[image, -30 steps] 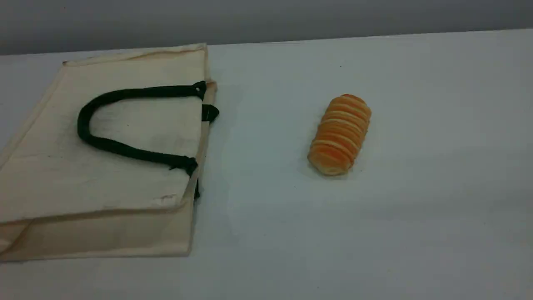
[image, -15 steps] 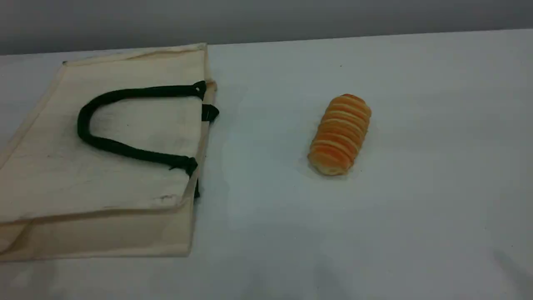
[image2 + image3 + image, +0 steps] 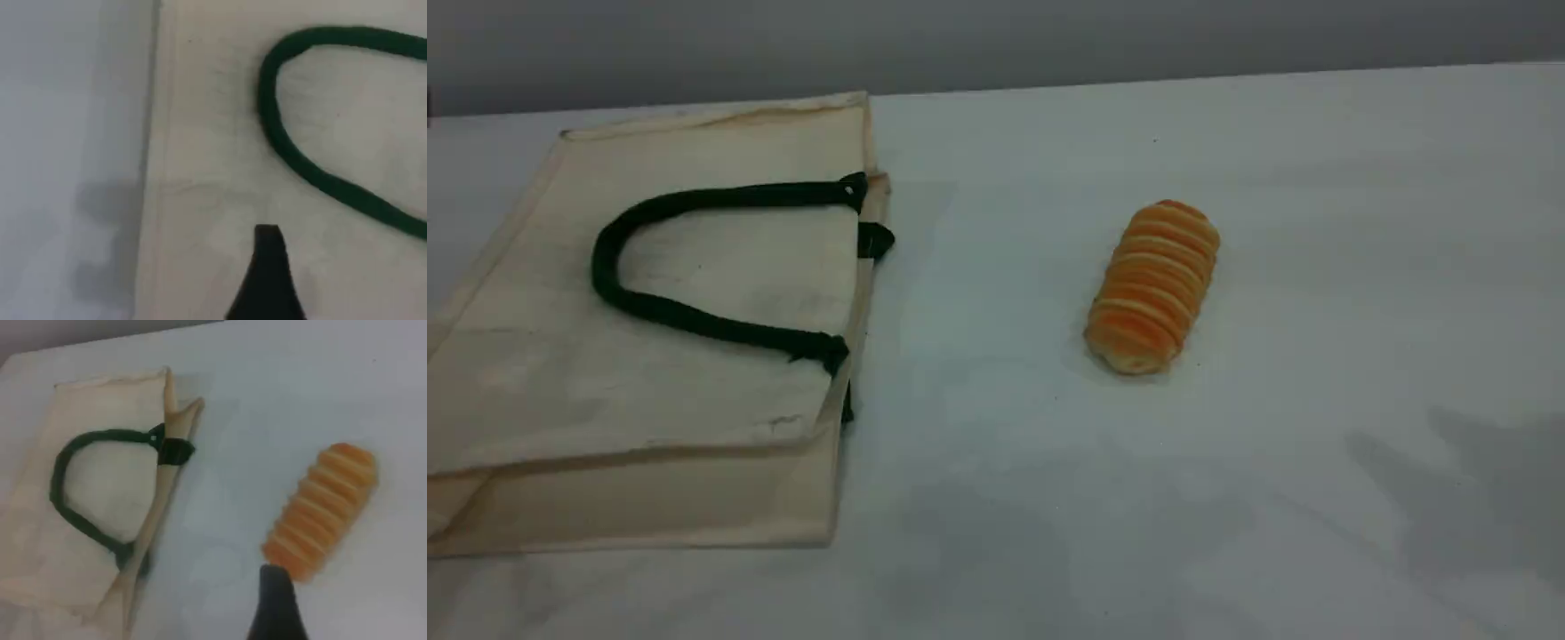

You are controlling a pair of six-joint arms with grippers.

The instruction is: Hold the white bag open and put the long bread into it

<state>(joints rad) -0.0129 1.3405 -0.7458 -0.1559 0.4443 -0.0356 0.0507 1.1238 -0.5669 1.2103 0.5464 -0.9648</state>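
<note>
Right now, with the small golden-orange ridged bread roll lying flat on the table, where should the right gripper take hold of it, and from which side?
Probably around the middle of the golden-orange ridged bread roll, coming straight down from above. It lies flat on the white table with open space all round, so the jaws could close across its narrow width, following the crosswise ridges. The right gripper is still well away from it, high over the table.

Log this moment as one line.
white bag: flat, closed | long bread: on table, untouched | left gripper: above bag, empty | right gripper: high, away from bread, empty
</note>
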